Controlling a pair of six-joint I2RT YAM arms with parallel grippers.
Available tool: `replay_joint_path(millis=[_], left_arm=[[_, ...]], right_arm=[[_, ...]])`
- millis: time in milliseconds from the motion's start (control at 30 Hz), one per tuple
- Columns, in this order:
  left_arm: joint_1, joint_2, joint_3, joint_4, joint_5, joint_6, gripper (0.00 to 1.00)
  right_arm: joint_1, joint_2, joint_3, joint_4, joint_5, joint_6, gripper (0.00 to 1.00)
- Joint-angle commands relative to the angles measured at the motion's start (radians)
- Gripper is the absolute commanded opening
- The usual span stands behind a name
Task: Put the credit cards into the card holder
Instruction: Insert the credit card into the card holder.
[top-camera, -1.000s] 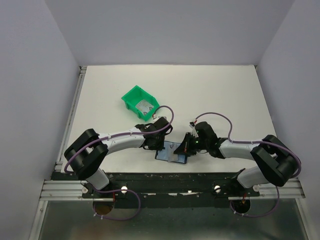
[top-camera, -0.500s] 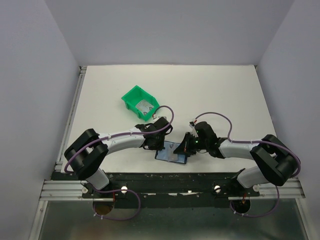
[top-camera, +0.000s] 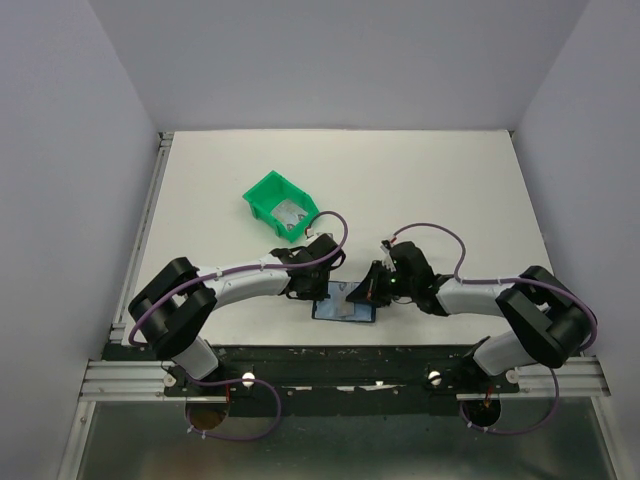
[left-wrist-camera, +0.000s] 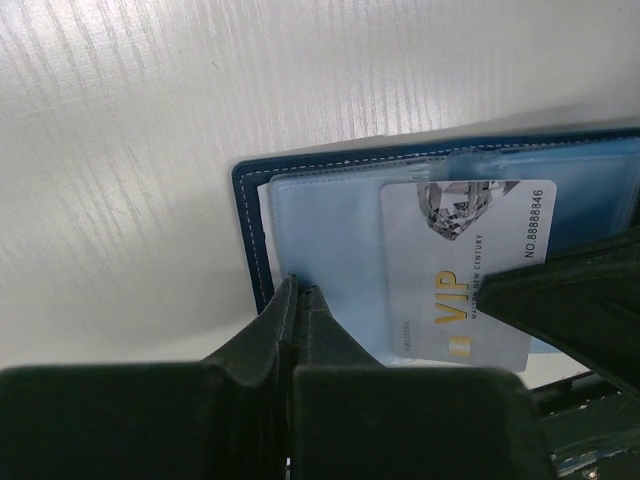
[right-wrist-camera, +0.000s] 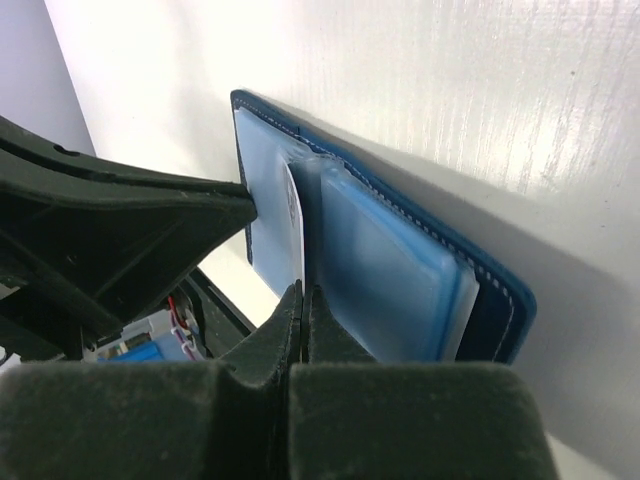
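Note:
The card holder (top-camera: 335, 313) lies open near the table's front edge, navy with pale blue plastic sleeves (left-wrist-camera: 320, 240). A silver credit card (left-wrist-camera: 465, 270) printed "VIP" lies over the sleeves. My right gripper (right-wrist-camera: 302, 292) is shut on that card's edge, and the card (right-wrist-camera: 295, 215) stands edge-on against a thick stack of sleeves (right-wrist-camera: 400, 270). My left gripper (left-wrist-camera: 300, 290) is shut, its tips resting on the sleeve by the holder's stitched border (left-wrist-camera: 250, 230). From above, the left gripper (top-camera: 318, 293) and right gripper (top-camera: 358, 295) meet over the holder.
A green plastic bin (top-camera: 268, 195) stands behind the left arm, with a pale card-like thing (top-camera: 291, 212) inside it. The black front rail (top-camera: 330, 355) runs just below the holder. Grey walls close in both sides.
The right gripper has edged a little back with the card, and the holder now lies slightly squarer to the table's front edge. The left arm has stayed put.

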Motion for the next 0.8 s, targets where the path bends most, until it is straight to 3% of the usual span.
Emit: replay_joint_path(millis=[0, 267, 567, 767], left_arm=[[-0.005, 0.045, -0.024, -0.033, 0.023, 0.002, 0.00], [-0.005, 0.047, -0.022, -0.031, 0.025, 0.002, 0.00], [-0.005, 0.047, -0.020, -0.027, 0.026, 0.006, 0.00], [-0.006, 0.047, -0.022, -0.027, 0.022, 0.007, 0.00]], right_arm=[[-0.011, 0.005, -0.008, 0.032, 0.111, 0.014, 0.00], [-0.011, 0.063, 0.018, 0.075, 0.037, 0.003, 0.00], [-0.009, 0.204, 0.042, 0.270, -0.142, 0.025, 0.00], [-0.009, 0.194, 0.078, 0.203, -0.191, -0.032, 0.01]])
